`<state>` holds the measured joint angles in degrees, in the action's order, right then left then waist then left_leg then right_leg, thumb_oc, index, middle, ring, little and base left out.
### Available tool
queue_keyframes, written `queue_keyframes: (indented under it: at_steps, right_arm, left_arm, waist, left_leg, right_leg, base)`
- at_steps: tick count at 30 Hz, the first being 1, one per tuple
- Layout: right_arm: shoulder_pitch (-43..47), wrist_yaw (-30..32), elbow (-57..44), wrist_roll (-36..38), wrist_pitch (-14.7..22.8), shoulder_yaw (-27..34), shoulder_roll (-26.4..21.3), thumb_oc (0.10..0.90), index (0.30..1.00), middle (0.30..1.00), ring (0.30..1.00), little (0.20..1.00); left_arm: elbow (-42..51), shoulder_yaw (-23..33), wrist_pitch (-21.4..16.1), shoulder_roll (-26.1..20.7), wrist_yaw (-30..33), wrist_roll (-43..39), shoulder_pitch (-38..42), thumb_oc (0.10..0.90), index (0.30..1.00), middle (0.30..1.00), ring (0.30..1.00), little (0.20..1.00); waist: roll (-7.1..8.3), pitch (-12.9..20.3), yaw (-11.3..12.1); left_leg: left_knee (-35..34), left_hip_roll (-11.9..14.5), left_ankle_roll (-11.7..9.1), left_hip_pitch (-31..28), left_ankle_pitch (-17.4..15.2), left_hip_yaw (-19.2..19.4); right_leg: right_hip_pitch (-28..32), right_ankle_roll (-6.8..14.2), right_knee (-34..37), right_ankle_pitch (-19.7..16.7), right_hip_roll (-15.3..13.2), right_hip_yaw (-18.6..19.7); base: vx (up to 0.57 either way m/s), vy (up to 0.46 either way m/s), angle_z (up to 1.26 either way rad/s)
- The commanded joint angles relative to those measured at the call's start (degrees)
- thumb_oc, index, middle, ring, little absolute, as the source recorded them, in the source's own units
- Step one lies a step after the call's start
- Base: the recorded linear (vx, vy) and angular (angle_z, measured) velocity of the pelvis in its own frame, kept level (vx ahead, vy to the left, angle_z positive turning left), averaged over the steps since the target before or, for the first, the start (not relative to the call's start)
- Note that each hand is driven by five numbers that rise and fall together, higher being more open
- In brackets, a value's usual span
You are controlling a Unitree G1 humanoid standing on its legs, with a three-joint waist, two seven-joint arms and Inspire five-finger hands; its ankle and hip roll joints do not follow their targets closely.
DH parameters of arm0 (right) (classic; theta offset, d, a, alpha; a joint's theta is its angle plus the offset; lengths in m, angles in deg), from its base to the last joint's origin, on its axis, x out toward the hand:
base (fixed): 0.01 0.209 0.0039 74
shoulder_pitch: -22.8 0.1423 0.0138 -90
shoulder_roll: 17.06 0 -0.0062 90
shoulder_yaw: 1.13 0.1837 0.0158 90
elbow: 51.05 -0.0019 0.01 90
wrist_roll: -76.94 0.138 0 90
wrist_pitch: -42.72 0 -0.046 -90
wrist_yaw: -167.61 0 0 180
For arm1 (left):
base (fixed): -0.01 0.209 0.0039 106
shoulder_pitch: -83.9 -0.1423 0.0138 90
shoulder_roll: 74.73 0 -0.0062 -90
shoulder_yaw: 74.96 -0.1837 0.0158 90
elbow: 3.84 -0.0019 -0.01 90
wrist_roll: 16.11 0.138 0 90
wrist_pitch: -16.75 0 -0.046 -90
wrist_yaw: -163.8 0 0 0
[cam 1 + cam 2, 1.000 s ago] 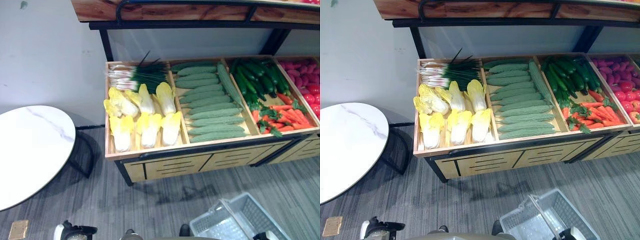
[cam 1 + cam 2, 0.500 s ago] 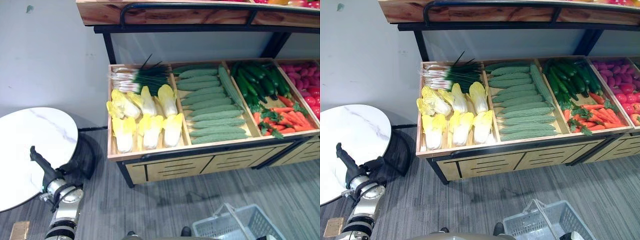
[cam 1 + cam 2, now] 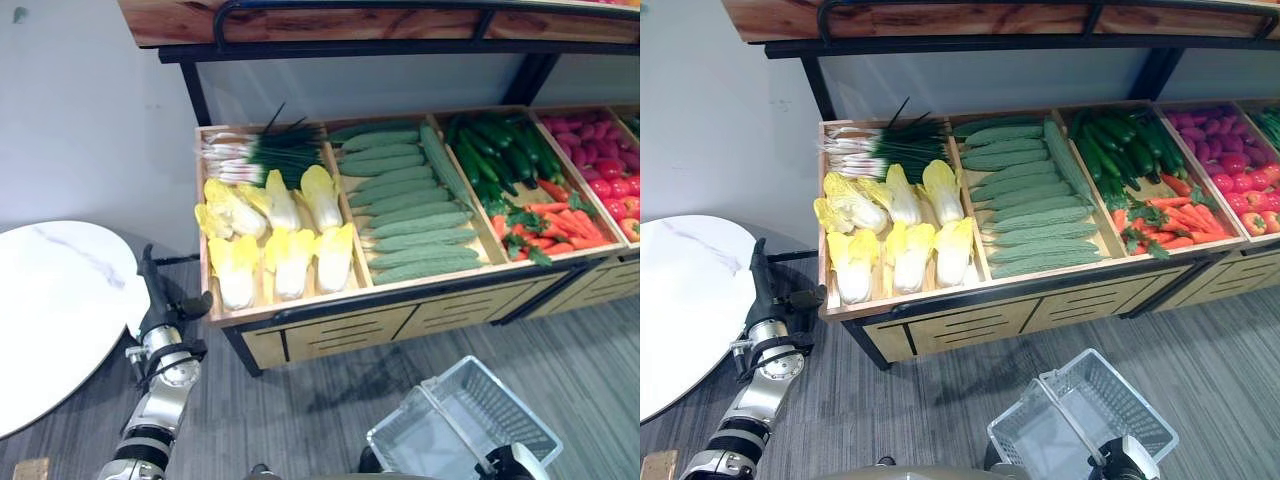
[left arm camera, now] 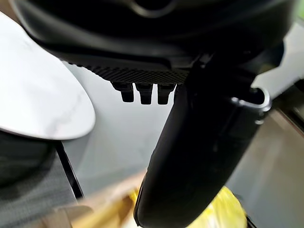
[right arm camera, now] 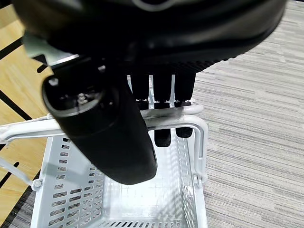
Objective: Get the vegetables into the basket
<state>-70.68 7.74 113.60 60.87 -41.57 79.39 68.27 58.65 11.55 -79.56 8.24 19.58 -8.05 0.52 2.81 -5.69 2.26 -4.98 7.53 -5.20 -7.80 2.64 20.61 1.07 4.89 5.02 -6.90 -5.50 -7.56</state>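
Left hand (image 3: pixel 158 296): fingers straight and relaxed, empty, just off the stand's (image 3: pixel 300 305) front-left corner.
Cabbages (image 3: pixel 290 262): just beyond it in the left bin, lying front to back.
Right hand (image 5: pixel 142 71): fingers curled round the handle (image 5: pixel 175 114).
Basket (image 3: pixel 470 420): empty, hanging from the right hand before the stand.

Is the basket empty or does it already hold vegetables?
Empty. The basket shows bare white mesh floor and walls in the right wrist view; the right hand curls round its handle.
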Motion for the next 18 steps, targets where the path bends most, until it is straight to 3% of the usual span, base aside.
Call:
queue_keyframes:
  at_steps: [1, 9, 18]
  right_arm:
    - [2.5, 1.8, 1.8, -0.9, 0.0, -2.3, -2.3, 0.4, 0.3, 0.3, 0.3, 0.3]
    - [2.6, 2.1, 0.6, -0.5, 0.5, -3.4, -1.9, 0.4, 0.3, 0.3, 0.3, 0.3]
    - [3.0, 3.2, 1.0, -0.6, 0.5, -4.6, -1.6, 0.4, 0.3, 0.3, 0.3, 0.3]
  left_arm:
    - [2.5, -1.7, -3.7, -2.5, -0.2, 4.3, 10.2, 0.9, 1.0, 1.0, 1.0, 1.0]
    - [0.5, -6.3, -2.6, -2.1, -0.7, 7.7, 12.6, 0.9, 1.0, 1.0, 1.0, 1.0]
    - [-3.3, -8.7, 0.6, -1.1, 2.9, 12.0, 15.4, 0.9, 1.0, 1.0, 1.0, 1.0]
  waist:
    - [2.34, 0.0, 0.1]
    - [2.53, -0.3, -0.4]
    - [2.44, -0.8, -0.7]
  left_leg:
    - [0.0, 0.4, -0.9, 0.6, -0.5, -2.5]
    - [0.0, 0.6, -1.0, 0.3, -0.6, -1.7]
    - [0.0, 0.7, -1.1, 0.5, -0.6, -1.5]
  right_leg:
    - [1.6, 4.1, -0.1, -1.4, -3.7, -1.2]
    - [1.2, 4.0, -0.1, -1.3, -3.1, -0.2]
    - [0.7, 3.8, -0.1, -1.3, -2.6, 0.3]
  base:
    - [0.01, -0.013, -0.07]
    - [0.01, -0.018, -0.06]
    - [0.01, -0.014, -0.04]
